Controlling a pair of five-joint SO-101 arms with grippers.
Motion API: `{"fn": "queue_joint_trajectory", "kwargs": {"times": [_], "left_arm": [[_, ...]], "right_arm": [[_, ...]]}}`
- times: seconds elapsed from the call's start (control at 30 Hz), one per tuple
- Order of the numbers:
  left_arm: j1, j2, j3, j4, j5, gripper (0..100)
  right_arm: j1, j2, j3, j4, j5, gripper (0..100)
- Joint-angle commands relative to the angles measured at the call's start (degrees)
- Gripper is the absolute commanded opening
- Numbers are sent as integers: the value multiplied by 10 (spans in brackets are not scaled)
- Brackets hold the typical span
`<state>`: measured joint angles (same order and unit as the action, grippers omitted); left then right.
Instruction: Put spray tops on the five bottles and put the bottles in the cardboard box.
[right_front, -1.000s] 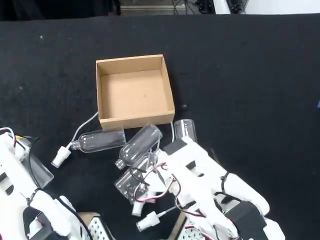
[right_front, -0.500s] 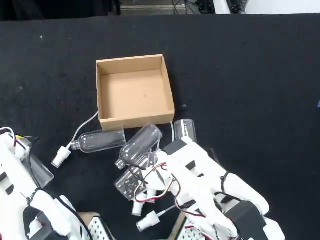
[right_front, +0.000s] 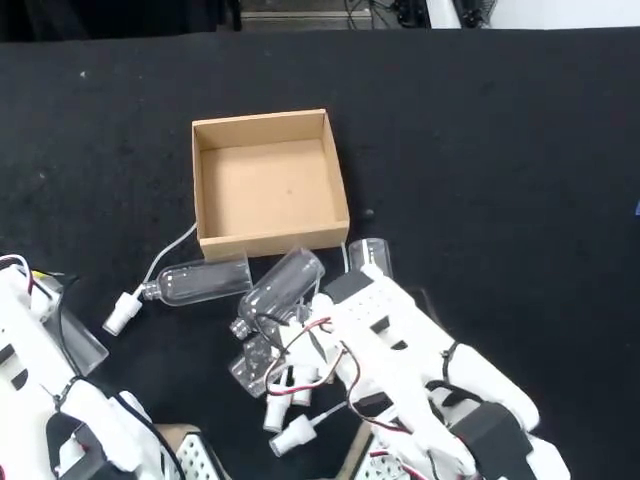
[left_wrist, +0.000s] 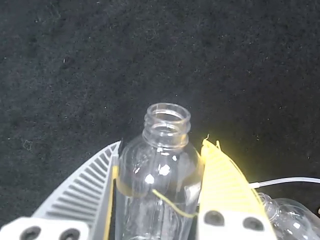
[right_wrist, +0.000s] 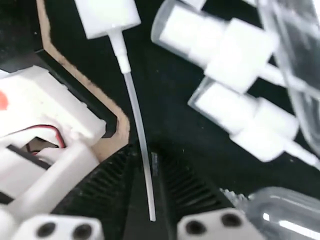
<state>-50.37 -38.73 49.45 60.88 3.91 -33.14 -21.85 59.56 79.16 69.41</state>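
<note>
Left pincer (left_wrist: 162, 147) clamps an uncapped bottle (left_wrist: 167, 120) by its shoulders, neck pointing out past the tips, low at the tabletop's (right_front: 500, 150) near left edge. Right pincer (right_wrist: 146, 162), nearly closed, pinches the thin tube of a spray top (right_wrist: 106, 17). Its arm stretches low over the loose bottles (right_front: 285, 285) just in front of the box (right_front: 275, 240).

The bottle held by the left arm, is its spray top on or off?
Off. The bottle, between the jaws of the left gripper, has a bare, open neck.
</note>
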Motion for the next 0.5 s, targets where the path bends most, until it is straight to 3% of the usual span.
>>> {"fn": "queue_joint_trajectory", "kwargs": {"times": [0.0,0.23,0.47], "left_arm": [[-4,-19,-6,-9,1,33],[-2,-19,-6,-9,1,33],[-1,-19,-4,-9,1,33]], "right_arm": [[29,-67,-43,18,-24,10],[192,-175,-94,91,13,10],[408,-202,-192,111,71,10]]}}
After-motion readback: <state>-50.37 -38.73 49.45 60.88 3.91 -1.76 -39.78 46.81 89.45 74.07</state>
